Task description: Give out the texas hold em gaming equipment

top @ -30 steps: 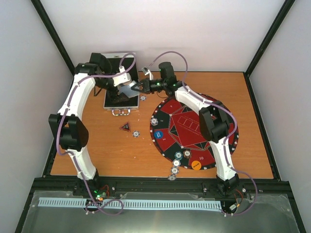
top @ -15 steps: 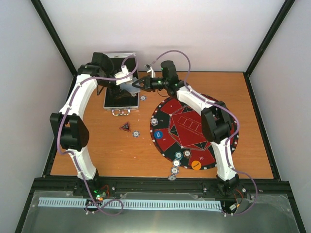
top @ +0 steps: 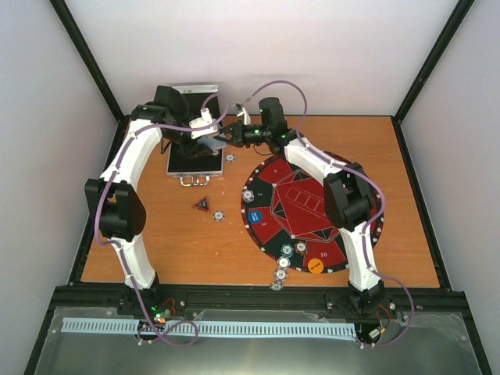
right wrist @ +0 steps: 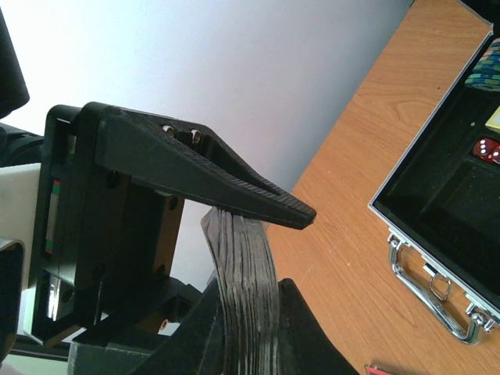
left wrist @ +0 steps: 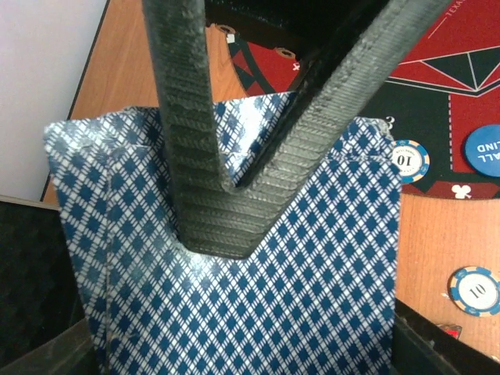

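the right claw (right wrist: 246, 297) is clamped on the card deck (left wrist: 312, 273), which sits inside the left claw (left wrist: 246, 355), can't tell if that one's gripping. It should pinch both edges square before right lets go

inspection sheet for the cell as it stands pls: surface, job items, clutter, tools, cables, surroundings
Surface: wooden table, with a round red-and-black poker mat on its right half.
Job's things: card deck held above the table near the case; poker chips on the mat's rim and loose on the wood; blue disc and orange disc on the mat.
Clutter: open metal case at far left; dark triangular piece on the wood.
Grippers: right tool shut on the deck; left tool at the deck, grip unclear.
Cables: purple cables looped along both arms; no snag seen.
Surroundings: white walls, black frame posts.
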